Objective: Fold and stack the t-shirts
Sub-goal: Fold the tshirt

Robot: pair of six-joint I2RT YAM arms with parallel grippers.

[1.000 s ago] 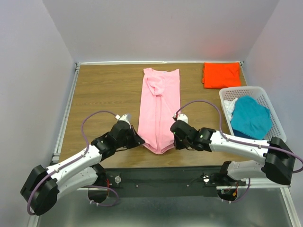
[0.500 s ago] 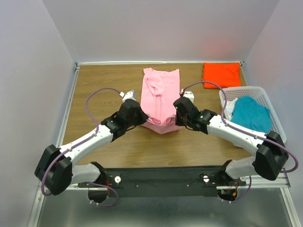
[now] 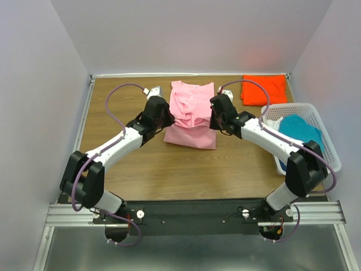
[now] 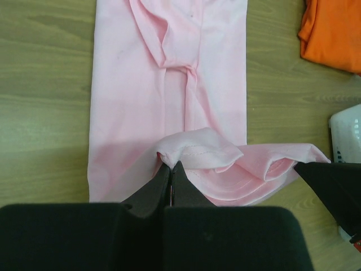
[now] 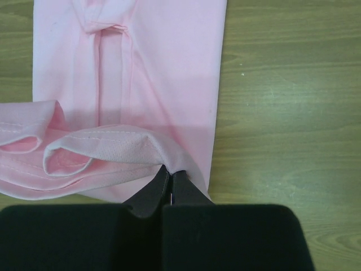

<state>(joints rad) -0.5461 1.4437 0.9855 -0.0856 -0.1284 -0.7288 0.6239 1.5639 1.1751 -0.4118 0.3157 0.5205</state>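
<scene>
The left gripper (image 4: 171, 167) and right gripper (image 5: 171, 174) each clamp a hem corner of the pink t-shirt (image 3: 189, 103) by the far edge's middle; they should travel level and land the hem square on the collar. The shirts include this pink one, one orange t-shirt (image 3: 263, 89) in the far right corner, and one teal t-shirt (image 3: 299, 138) in the one basket (image 3: 290, 105).

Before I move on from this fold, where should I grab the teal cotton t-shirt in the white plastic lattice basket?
Pinch the bunched top of the teal cotton t-shirt, coming straight down. It lies heaped inside the white plastic lattice basket, whose walls block a sideways approach. Use the right end effector, nearest it, once it releases the light pink t-shirt.
</scene>
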